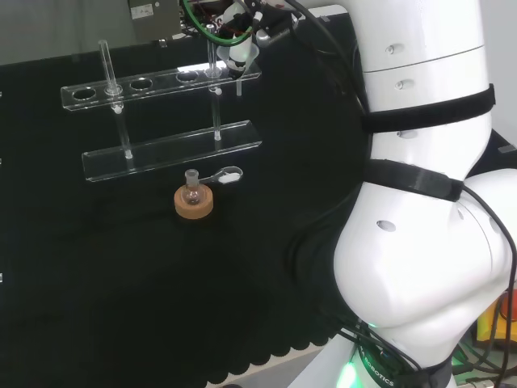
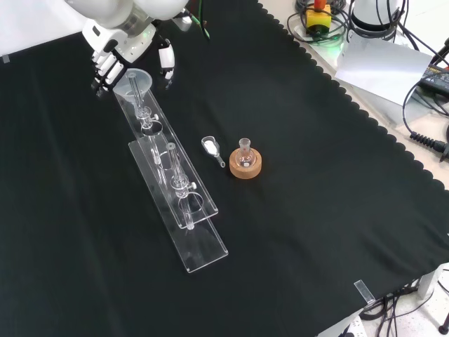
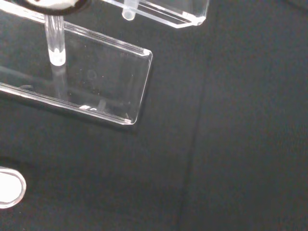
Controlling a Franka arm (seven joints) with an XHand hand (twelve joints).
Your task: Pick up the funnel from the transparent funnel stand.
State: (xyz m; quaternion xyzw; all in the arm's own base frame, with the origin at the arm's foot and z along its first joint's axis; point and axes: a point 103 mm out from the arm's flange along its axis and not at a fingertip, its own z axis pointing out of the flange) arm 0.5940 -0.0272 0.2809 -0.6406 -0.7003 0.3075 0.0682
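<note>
Surface [image 2: 316, 140] covered by black cloth with scalloped edge; cables [image 2: 421, 105] and grey sheet [image 2: 379, 67] lie beyond that edge

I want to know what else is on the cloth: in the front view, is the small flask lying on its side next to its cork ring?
No, the small flask stands upright in the cork ring, neck pointing up.

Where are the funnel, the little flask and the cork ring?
funnel [image 2: 133, 81]: front view, on its wide cone.
little flask [image 2: 244, 159]: front view, on its glass body.
cork ring [image 1: 195, 204]: head view, on its front side.
</note>
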